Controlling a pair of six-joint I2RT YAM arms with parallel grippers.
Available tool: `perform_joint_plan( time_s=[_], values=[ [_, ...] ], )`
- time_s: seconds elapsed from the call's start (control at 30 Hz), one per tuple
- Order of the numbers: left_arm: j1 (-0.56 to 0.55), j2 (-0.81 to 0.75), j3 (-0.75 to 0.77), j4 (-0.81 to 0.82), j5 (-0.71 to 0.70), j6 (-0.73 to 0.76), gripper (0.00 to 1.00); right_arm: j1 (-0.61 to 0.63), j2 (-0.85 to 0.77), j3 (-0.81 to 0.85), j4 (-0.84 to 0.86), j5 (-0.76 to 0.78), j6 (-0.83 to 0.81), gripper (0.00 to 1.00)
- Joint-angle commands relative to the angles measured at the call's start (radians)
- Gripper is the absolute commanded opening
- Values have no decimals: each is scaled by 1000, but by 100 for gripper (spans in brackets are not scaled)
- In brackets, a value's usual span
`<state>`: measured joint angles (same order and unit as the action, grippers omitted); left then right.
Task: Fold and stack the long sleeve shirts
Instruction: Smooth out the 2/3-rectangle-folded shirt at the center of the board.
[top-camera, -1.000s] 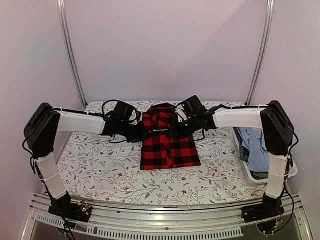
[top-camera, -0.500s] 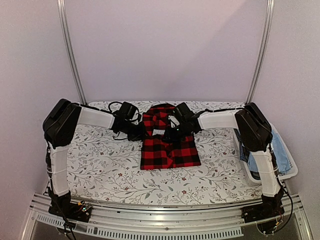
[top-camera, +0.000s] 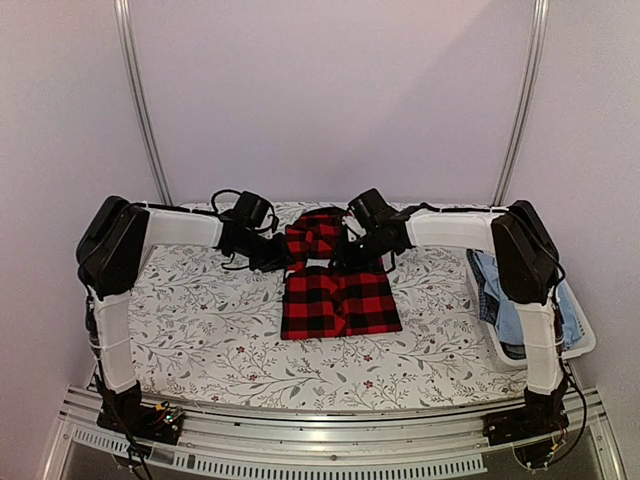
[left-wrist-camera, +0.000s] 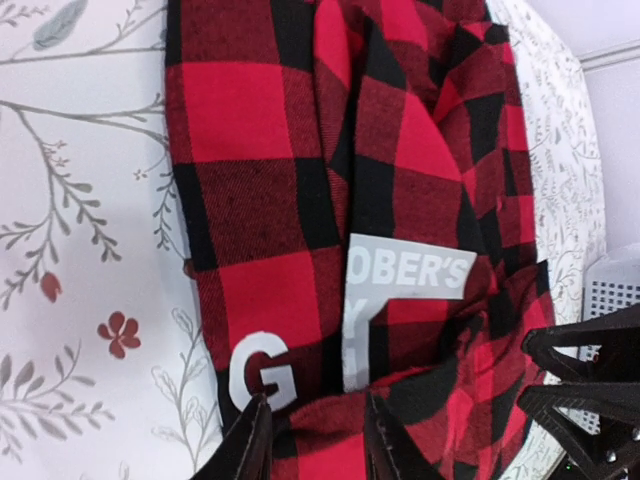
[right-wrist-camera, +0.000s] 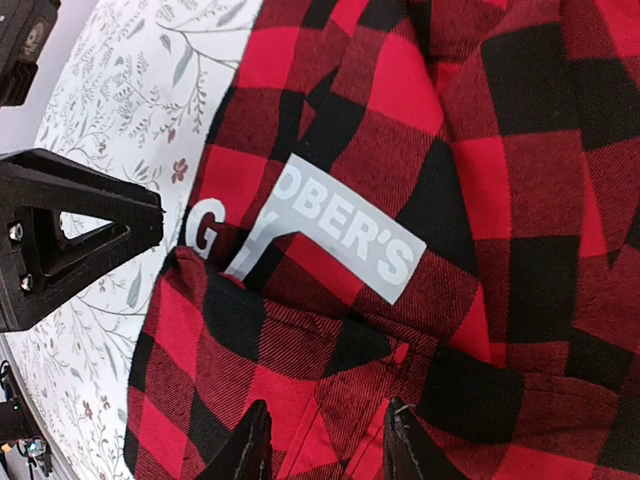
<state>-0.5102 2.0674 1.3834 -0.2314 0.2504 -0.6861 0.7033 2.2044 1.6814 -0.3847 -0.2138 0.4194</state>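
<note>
Left pincer (left-wrist-camera: 317, 408): tips apart, plaid fold between them; cannot tell if clamped.
Red-and-black check shirt (top-camera: 335, 295): folded at desk (top-camera: 200, 330) centre, lettering partly hidden, floral surface showing on both sides.
Right pincer (right-wrist-camera: 327, 412): same, grip unclear.
White basket (top-camera: 588, 342): at right edge, part behind arm.

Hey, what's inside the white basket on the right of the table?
Loosely piled blue cloth, lighter and darker, fills the basket. The right arm hides part of it; lower layers are covered.

Top external view looks down from 6 o'clock, far back; both wrist views (close range) share the lettering (right-wrist-camera: 340, 235) on the shirt (left-wrist-camera: 250, 130).
</note>
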Motion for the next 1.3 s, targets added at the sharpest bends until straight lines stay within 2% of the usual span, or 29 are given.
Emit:
perform_joint_plan(
  time_s=[0.0,0.27,0.5,0.83,1.27],
  values=[
    [4,-163,-63,-16,-39,22,36,-7,-118,-15,-51,90,-52,37],
    [-52,-377,-354,55,-9,-44,42,-3,-137,-99,-54,128,-53,33],
    [-165,-451,-504,76,13,-93,42,-2,-66,-96,-57,146,-59,30],
    [-266,-464,-589,70,-3,-144,43,-2,-7,-86,-70,162,-66,35],
    [-288,-440,-609,80,-38,-179,40,0,-184,-128,-102,170,-55,44]
  ],
)
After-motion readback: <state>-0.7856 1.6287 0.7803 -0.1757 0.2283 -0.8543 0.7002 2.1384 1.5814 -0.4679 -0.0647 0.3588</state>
